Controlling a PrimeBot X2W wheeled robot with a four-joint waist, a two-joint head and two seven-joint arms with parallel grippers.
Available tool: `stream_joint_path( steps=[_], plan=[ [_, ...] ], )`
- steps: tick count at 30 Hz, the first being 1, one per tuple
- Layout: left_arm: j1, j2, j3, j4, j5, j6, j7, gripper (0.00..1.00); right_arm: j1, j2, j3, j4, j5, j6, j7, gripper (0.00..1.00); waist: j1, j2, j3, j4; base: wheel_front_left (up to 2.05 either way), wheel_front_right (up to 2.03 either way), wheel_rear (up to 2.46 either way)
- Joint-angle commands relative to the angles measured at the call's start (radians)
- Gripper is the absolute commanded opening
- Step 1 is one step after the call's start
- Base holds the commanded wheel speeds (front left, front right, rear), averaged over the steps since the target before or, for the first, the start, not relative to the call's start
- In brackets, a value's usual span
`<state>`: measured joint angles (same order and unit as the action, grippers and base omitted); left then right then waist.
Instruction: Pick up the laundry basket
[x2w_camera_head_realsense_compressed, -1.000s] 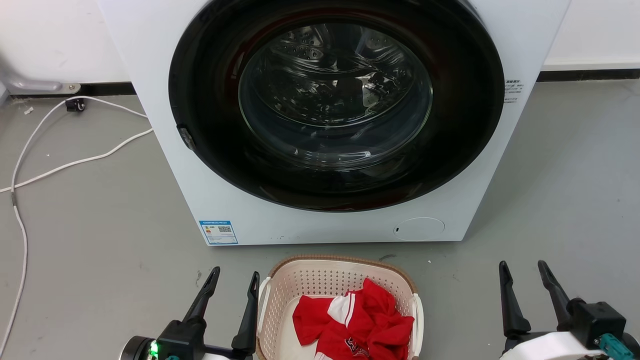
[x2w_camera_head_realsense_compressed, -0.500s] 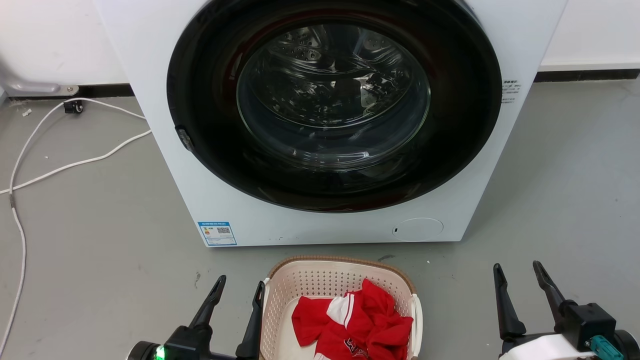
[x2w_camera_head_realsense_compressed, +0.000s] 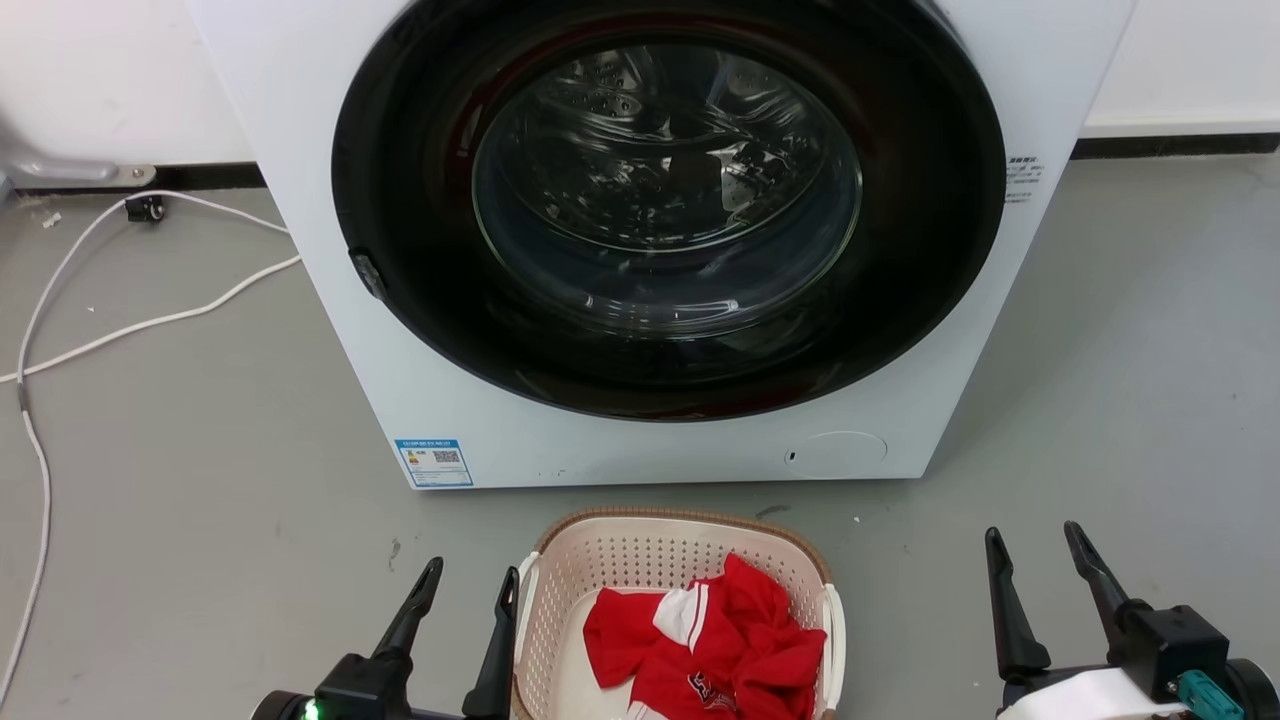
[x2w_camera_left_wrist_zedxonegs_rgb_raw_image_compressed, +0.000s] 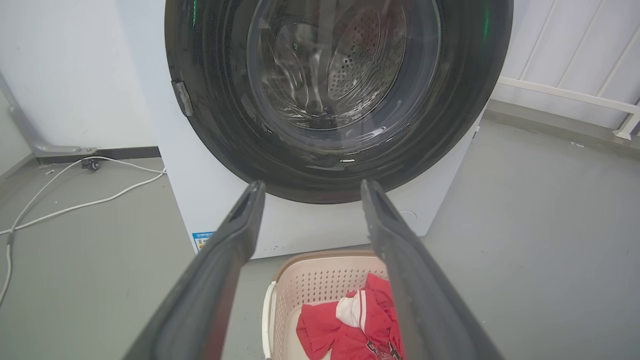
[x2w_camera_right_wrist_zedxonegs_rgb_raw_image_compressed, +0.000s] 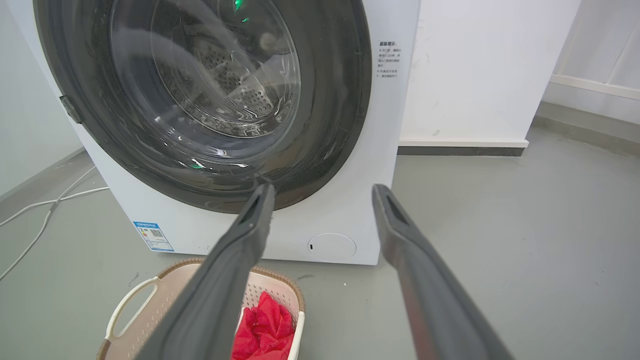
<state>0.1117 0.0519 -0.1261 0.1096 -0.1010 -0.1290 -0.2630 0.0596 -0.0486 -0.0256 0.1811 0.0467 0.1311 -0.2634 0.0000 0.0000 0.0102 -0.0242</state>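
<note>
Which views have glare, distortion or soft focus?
Head view: reflections on the washing machine door glass, laundry basket sharp. Left wrist view: wide-angle stretch, left end effector soft. Right wrist view: green glints on the glass, right end effector soft.

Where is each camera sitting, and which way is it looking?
Head view: on the robot's head, looking forward and down at the washing machine and laundry basket; left end effector and right end effector show at the bottom.
Left wrist view: on the left wrist, looking along its own fingers at the machine, basket below.
Right wrist view: on the right wrist, along its own fingers at the machine, basket lower left.
Shared: all three show the machine and basket with red clothing.
</note>
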Motion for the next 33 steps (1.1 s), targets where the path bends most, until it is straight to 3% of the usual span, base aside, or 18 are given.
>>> stream_joint_path(
  steps=[1,13,21,26,33],
  plan=[
    [-0.003,-0.001,0.005,0.003,-0.005,-0.002,-0.003,1.0,-0.008,-0.003,0.001,0.007,-0.001,-0.001,-0.002,1.0,0.0,0.0,0.01,-0.004,0.0,0.0,0.0],
    [-0.147,-0.001,0.039,0.075,-0.041,-0.003,-0.003,1.0,-0.203,-0.002,0.036,0.139,0.012,-0.001,-0.002,1.0,0.0,0.0,0.274,-0.029,0.0,0.0,0.0],
    [-0.357,0.036,0.05,0.234,-0.1,-0.003,-0.003,1.0,-0.394,-0.003,0.058,0.348,-0.028,-0.001,-0.002,1.0,0.0,0.0,0.492,-0.031,0.0,0.0,0.0],
    [-0.502,0.096,-0.005,0.393,-0.125,-0.003,-0.003,1.0,-0.512,-0.002,0.066,0.499,-0.033,-0.001,0.015,1.0,0.0,0.0,0.579,-0.032,0.0,0.0,0.0],
    [-0.696,0.172,-0.128,0.627,-0.187,-0.003,-0.003,1.0,-0.663,-0.001,0.115,0.694,0.06,-0.001,0.069,1.0,0.0,0.0,0.662,-0.033,0.0,0.0,0.0]
  ],
)
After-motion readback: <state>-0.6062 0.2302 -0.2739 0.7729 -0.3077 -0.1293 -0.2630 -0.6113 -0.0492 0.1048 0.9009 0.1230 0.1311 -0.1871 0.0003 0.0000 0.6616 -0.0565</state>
